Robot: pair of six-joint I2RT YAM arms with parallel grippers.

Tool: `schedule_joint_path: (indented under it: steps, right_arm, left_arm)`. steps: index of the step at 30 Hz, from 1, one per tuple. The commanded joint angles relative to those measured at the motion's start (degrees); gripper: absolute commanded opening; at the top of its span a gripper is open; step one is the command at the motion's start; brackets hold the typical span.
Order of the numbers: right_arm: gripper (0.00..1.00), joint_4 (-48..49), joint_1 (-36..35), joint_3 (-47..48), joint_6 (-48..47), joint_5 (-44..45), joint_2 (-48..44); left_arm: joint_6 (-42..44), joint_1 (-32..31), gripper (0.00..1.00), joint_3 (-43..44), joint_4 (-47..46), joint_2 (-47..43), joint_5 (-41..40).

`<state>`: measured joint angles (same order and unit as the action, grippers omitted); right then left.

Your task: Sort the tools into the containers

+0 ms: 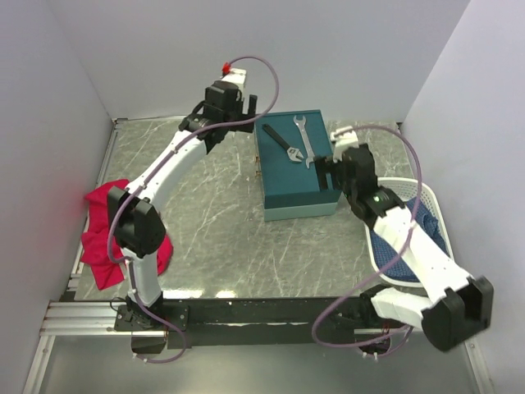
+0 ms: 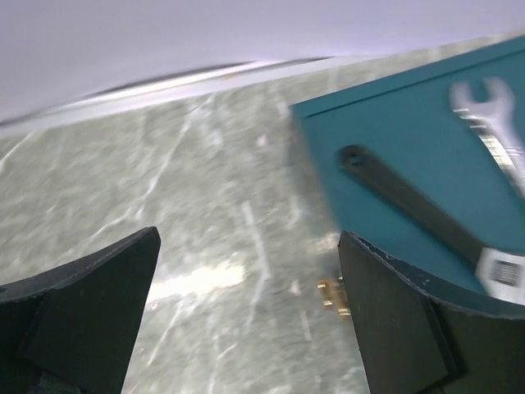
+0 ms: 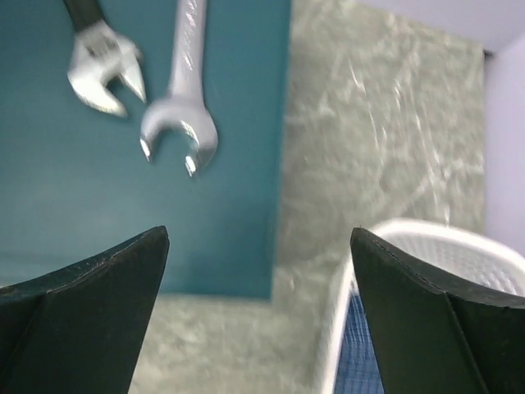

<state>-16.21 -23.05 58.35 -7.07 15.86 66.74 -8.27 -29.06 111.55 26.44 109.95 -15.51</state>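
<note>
Soft even light; glare on table (image 2: 197, 283); wrist views perhaps motion-blurred.

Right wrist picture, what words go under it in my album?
Open right gripper facing an adjustable wrench and a silver wrench on the teal box, white basket nearby.

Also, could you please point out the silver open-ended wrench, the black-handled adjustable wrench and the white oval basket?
silver open-ended wrench (image 3: 184, 74): right wrist view, shaft.
black-handled adjustable wrench (image 2: 410, 197): left wrist view, handle.
white oval basket (image 3: 410, 225): right wrist view, rim.
</note>
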Motion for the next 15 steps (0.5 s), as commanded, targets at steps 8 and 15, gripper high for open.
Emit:
schedule_joint_path:
  steps: [8, 15]
  right_arm:
    - [1.00, 5.1, 2.3, -9.9, -0.8, 6.6, -13.0]
    - [1.00, 7.2, 2.4, -7.4, 0.8, 5.0, -10.4]
  left_arm:
    - [-1.6, 2.4, 0.96, -6.3, -0.1, -7.2, -3.2]
    - [2.3, 2.5, 0.96, -3.0, -1.5, -6.2, -6.5]
